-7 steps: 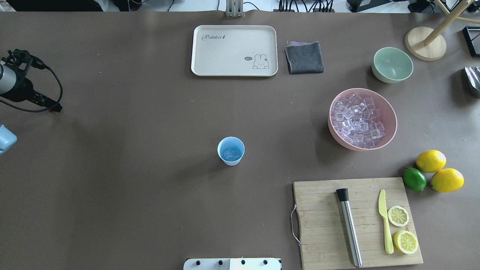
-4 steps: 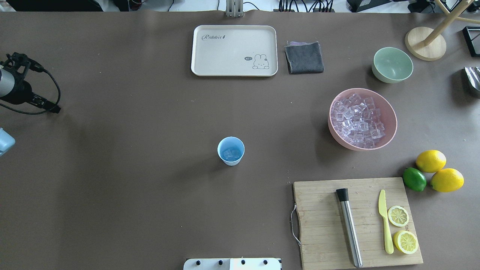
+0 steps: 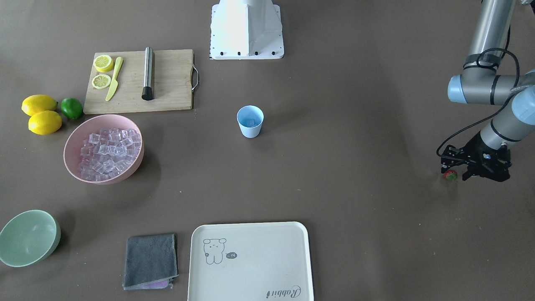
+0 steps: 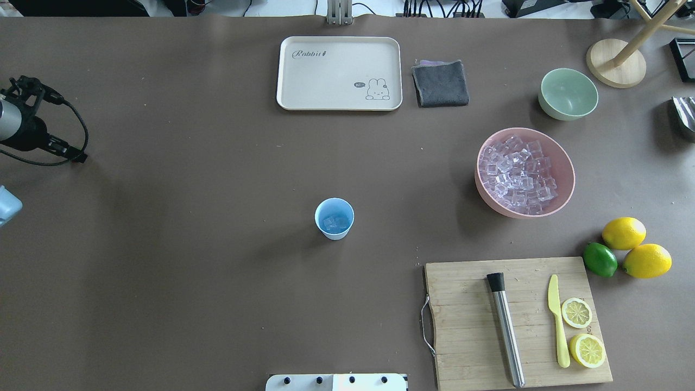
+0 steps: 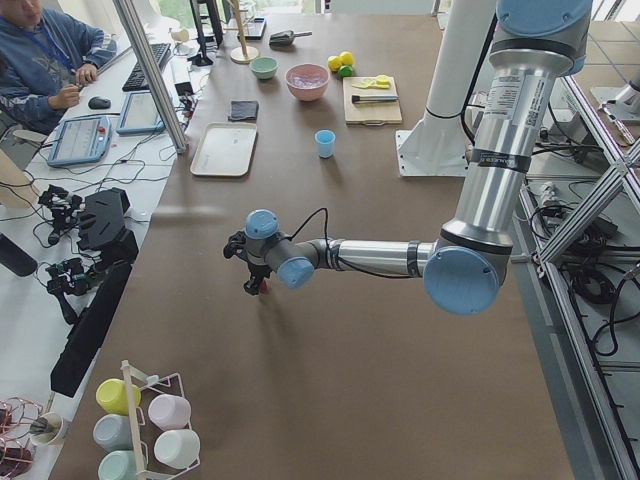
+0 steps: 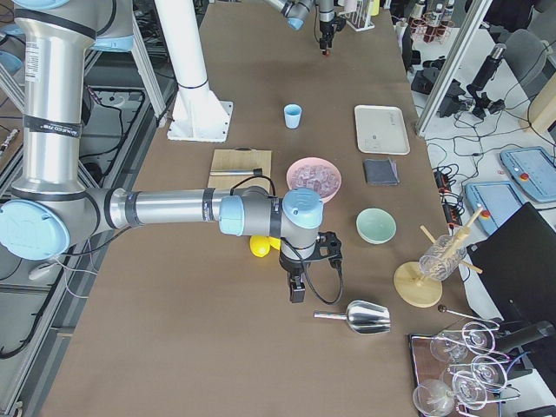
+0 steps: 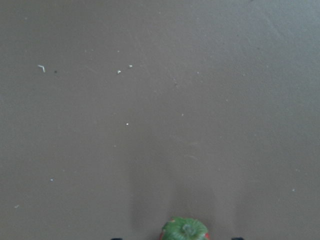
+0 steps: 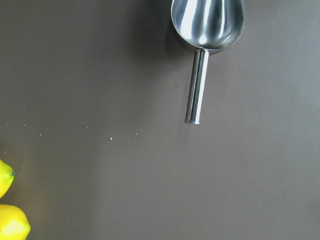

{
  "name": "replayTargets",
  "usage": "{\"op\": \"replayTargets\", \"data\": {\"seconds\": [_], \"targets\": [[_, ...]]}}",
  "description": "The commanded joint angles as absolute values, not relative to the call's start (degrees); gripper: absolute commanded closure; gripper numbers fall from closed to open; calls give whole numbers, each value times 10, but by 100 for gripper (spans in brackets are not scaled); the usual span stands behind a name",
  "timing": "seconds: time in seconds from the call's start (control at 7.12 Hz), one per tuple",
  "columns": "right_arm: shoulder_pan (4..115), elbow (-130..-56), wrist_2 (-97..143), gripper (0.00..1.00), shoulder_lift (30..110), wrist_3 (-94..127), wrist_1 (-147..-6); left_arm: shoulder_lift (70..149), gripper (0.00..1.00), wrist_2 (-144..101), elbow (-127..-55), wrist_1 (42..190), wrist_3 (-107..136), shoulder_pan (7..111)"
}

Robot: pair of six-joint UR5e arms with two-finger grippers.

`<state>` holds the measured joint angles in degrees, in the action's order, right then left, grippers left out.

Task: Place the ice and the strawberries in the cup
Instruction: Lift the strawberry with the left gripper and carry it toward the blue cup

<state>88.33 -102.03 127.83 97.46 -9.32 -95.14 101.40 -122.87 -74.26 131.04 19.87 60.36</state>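
The light-blue cup (image 4: 334, 219) stands mid-table with a few ice cubes (image 4: 335, 222) in it; it also shows in the front view (image 3: 250, 122). More ice (image 4: 518, 174) fills the pink bowl (image 4: 564, 187). The tiny red strawberry (image 3: 450, 175) lies on the table far to my left. My left gripper (image 3: 454, 172) is low over it and open, one finger on each side. The left wrist view shows its green top (image 7: 184, 230) between the fingertips. My right gripper (image 6: 297, 291) hangs over the table beside a steel scoop (image 8: 207, 20). I cannot tell whether it is open or shut.
A cutting board (image 4: 472, 336) holds a muddler (image 4: 506, 331), a yellow knife and lemon halves. Two lemons (image 4: 624, 233) and a lime (image 4: 600, 259) lie beside it. A green bowl (image 4: 568, 93), a grey cloth (image 4: 440, 83) and a cream tray (image 4: 339, 73) sit at the far side.
My left gripper has shifted a little toward the overhead view's left edge. Everything else is unchanged.
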Motion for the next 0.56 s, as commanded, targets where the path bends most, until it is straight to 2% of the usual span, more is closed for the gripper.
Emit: {"op": "replayTargets", "data": {"seconds": [0.0, 0.28, 0.42], "targets": [[883, -1020, 1277, 0, 975, -93, -951, 1015, 33, -1229, -741, 1311, 199, 603], [883, -1020, 1275, 0, 974, -91, -951, 1014, 33, -1229, -744, 1311, 200, 593], [883, -1020, 1274, 0, 975, -91, -951, 1015, 63, -1229, -744, 1311, 199, 593]]}}
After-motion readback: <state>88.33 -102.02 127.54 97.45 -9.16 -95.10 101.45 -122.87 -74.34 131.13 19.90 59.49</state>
